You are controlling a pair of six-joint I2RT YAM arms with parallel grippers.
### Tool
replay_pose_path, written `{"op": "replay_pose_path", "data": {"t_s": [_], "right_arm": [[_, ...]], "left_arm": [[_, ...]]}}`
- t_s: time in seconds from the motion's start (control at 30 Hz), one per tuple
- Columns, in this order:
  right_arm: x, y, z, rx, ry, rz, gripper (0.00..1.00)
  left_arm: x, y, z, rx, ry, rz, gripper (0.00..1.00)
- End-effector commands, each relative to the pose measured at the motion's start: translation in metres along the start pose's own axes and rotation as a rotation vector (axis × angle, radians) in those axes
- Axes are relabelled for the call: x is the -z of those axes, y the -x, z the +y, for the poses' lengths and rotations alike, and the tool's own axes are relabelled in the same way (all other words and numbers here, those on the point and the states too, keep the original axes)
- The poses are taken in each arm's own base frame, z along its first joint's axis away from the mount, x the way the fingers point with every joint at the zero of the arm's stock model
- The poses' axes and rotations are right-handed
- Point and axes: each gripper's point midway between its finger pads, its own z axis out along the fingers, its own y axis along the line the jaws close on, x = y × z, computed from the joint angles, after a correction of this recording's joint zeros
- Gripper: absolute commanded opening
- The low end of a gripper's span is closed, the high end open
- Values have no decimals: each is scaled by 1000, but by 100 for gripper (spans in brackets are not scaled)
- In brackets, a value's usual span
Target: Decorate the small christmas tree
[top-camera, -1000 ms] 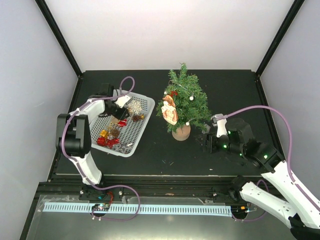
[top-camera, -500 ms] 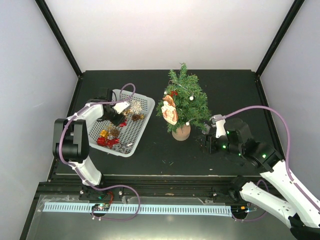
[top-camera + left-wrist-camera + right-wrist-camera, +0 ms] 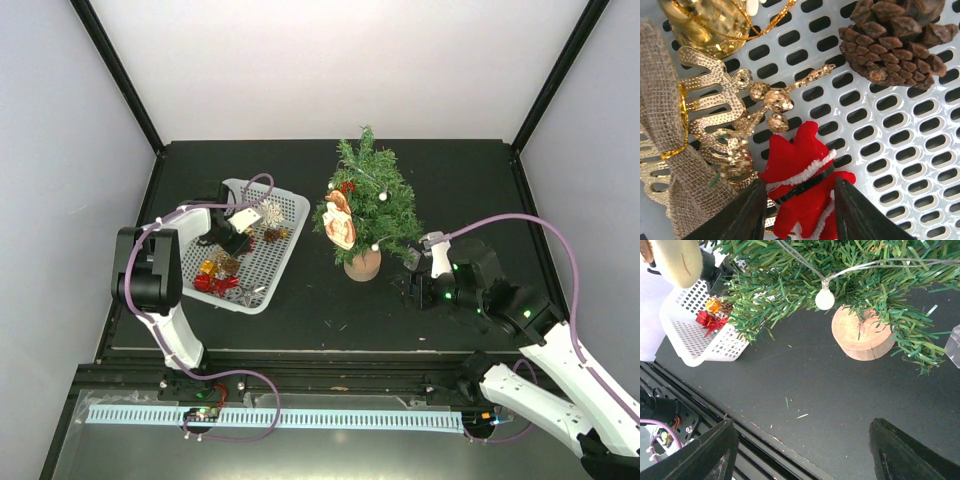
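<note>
The small christmas tree (image 3: 368, 200) stands mid-table on a round wooden base (image 3: 362, 265), with a light string and a Santa figure (image 3: 340, 220) hanging on it. It also shows in the right wrist view (image 3: 840, 270). My left gripper (image 3: 240, 238) is down in the white basket (image 3: 285, 255). Its fingers press both sides of a red Santa-suit ornament (image 3: 800, 180) lying on the basket floor. My right gripper (image 3: 412, 285) is open and empty, low over the table right of the tree base (image 3: 862, 337).
In the basket lie a pinecone (image 3: 900, 40), a gold bell (image 3: 710, 25), a gold glitter ornament (image 3: 715, 115), burlap ribbon (image 3: 670, 150) and red and gold pieces (image 3: 215, 278). The table's front edge and rail (image 3: 715, 415) run below the right gripper.
My left gripper shifted within the basket, first left, then back right toward the red ornament. The right arm moved slightly down and toward the tree base.
</note>
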Motion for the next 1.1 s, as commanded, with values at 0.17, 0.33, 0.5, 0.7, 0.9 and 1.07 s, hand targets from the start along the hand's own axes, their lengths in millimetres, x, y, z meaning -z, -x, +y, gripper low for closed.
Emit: {"op": "replay_pose_path", "data": {"t_s": [0.17, 0.33, 0.5, 0.7, 0.9, 1.07], "right_arm": [[0, 2, 1, 5, 12, -18, 72], [3, 2, 1, 2, 16, -28, 72], [10, 3, 1, 9, 15, -48, 72], [24, -2, -1, 33, 4, -43, 72], [42, -6, 2, 31, 40, -89, 72], [59, -7, 39, 70, 258, -120, 68]], "left_arm": [[-12, -6, -5, -6, -28, 34, 7], [9, 10, -8, 8, -43, -25, 2], [51, 33, -19, 9, -83, -119, 2], [112, 55, -48, -13, -178, -245, 2], [157, 61, -74, -36, -236, -339, 5], [215, 62, -143, -125, -565, -487, 5]]}}
